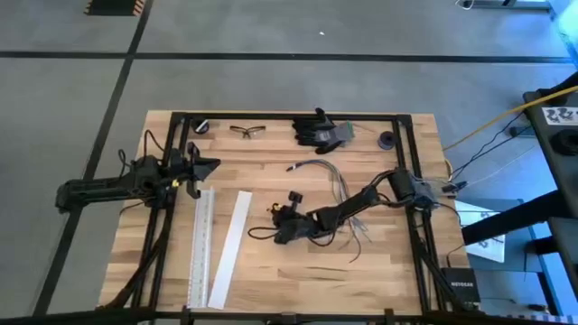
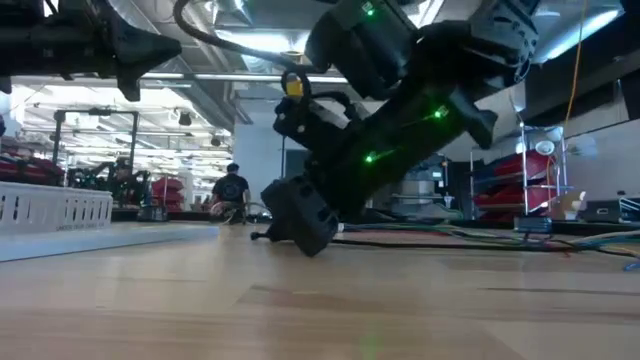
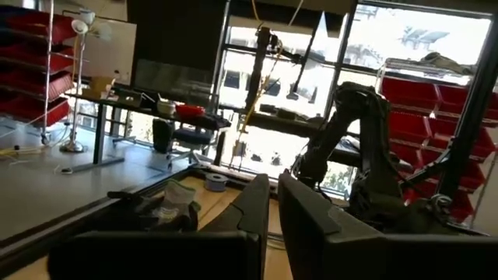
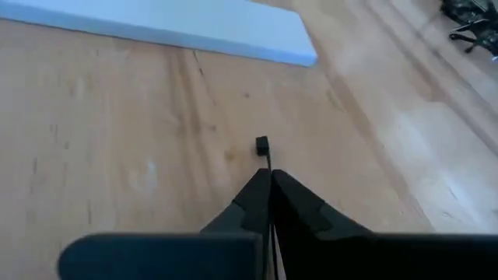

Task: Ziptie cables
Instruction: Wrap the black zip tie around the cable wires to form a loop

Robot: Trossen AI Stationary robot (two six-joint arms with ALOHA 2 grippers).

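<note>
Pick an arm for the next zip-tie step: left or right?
Right. Its gripper is low over the table, fingers shut on a thin black zip tie, with the cables close behind. The left gripper hangs raised at the table's left edge.

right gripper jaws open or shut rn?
Shut. In the right wrist view the right gripper has its jaws pressed together on a thin black zip tie, whose small square head sticks out past the tips, just above the table.
</note>
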